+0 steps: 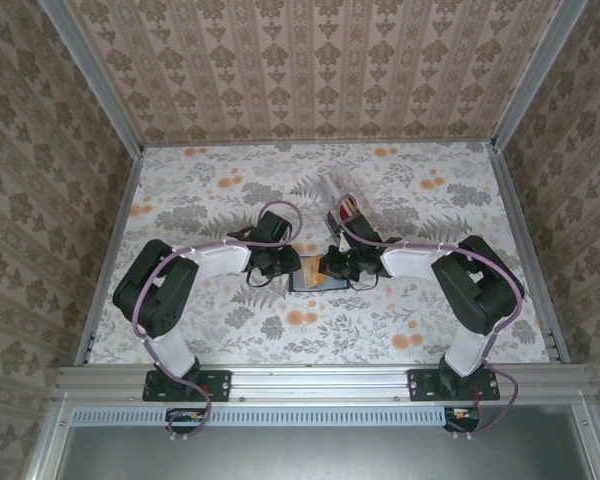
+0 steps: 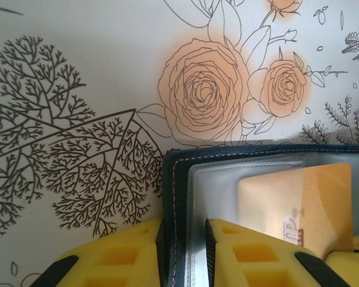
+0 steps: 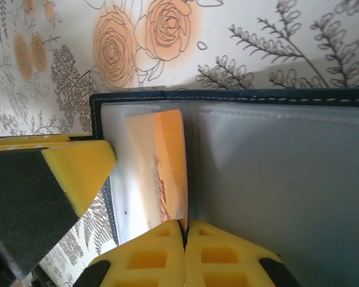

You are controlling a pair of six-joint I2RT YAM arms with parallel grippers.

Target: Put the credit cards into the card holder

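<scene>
Right end effector (image 3: 184, 230), pinched shut on orange card (image 3: 158, 155): slide straight into clear sleeve (image 3: 121, 191) — no tilt. Left end effector (image 2: 182, 230), closing on card holder (image 2: 172, 179) edge: hold steady.

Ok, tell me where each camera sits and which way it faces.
Top: above and behind, looking down on the table; left arm and right arm show.
Left wrist: low, facing the card holder; left gripper below.
Right wrist: low, facing the holder's inside; right gripper below.
Shared: both wrists see the orange card.
</scene>
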